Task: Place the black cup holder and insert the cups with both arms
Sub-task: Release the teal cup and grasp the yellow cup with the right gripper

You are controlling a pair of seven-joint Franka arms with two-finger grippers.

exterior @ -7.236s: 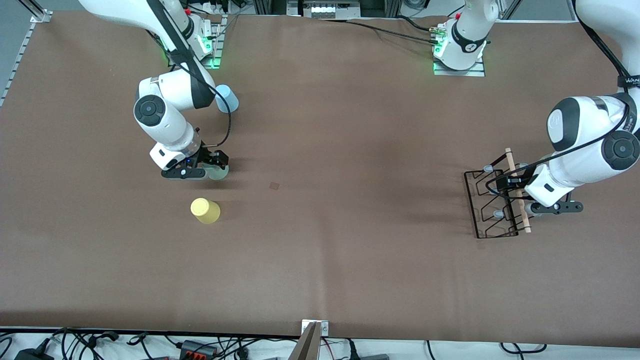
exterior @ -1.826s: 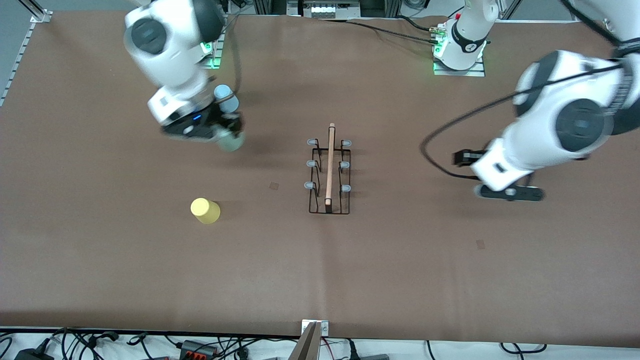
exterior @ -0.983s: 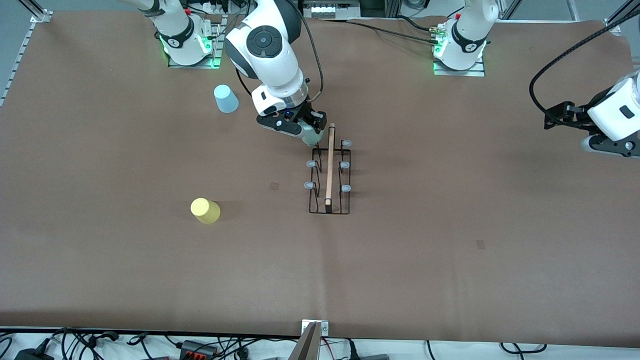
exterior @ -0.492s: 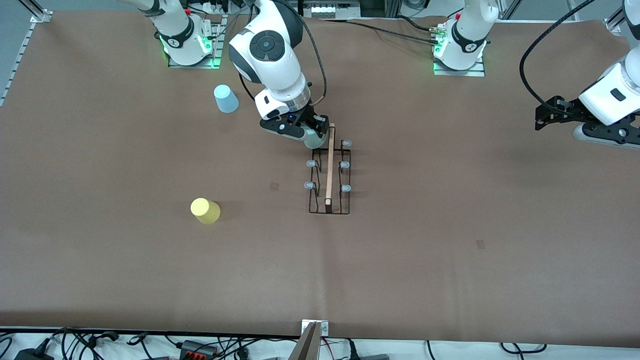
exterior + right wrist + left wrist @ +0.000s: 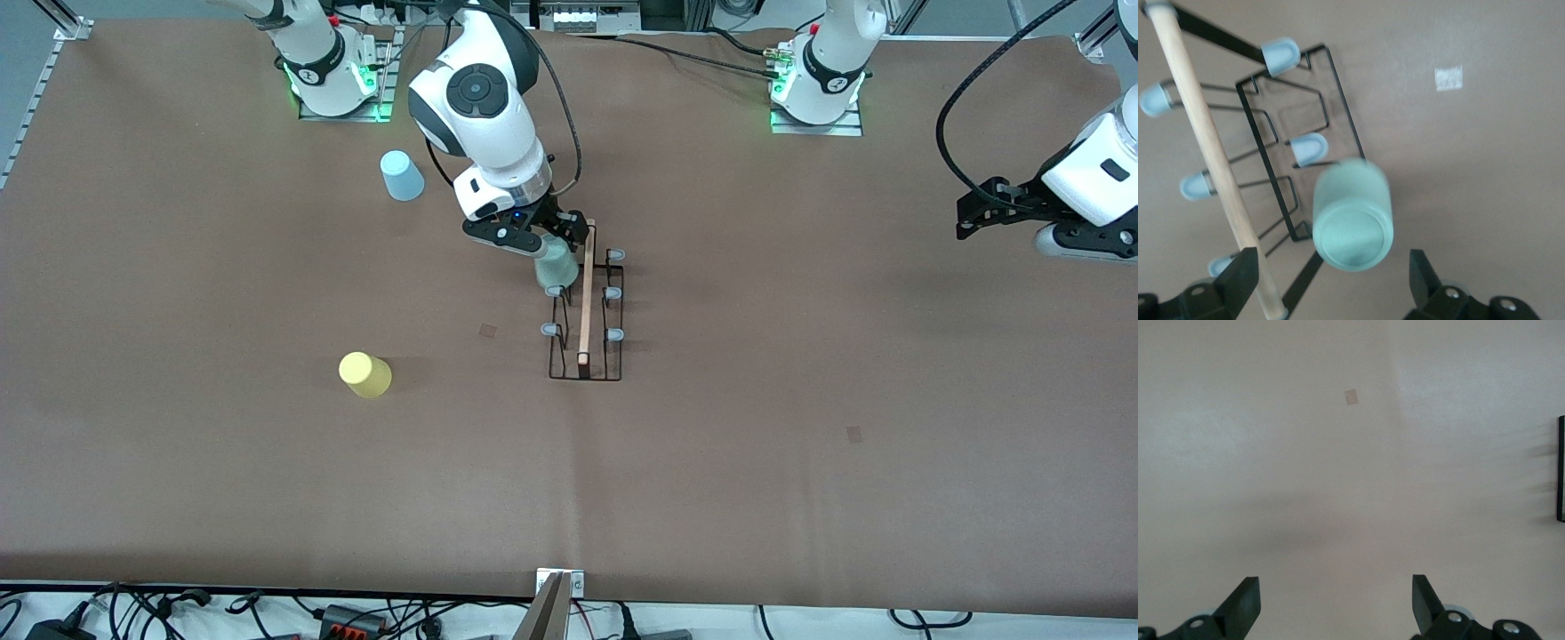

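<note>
Front view, rack: the black cup holder (image 5: 586, 307) is seen at the frame's centre, standing on the table (image 5: 711, 462), its wooden handle (image 5: 586, 293) running along the top.
Front view, cups: the green cup (image 5: 556, 267) is seen on a peg at the holder's upper end; the blue cup (image 5: 402, 175) lies upper left, the yellow cup (image 5: 364, 374) lower left, both well apart from the holder.
Front view, grippers: the right gripper (image 5: 533, 233) is placed just above the green cup; the left gripper (image 5: 1009, 213) waits at the frame's right edge.
Left wrist view: the left gripper (image 5: 1335, 603) is shown spread wide and empty over bare table.
Right wrist view: the right gripper (image 5: 1333, 280) is shown spread apart, the green cup (image 5: 1352, 217) released between the fingers, beside the handle (image 5: 1215, 157).
Handling: the cups are judged light, smooth and easily dented; a gentle pinch across the side wall is advised. The holder is judged stiff and best lifted by the handle.
</note>
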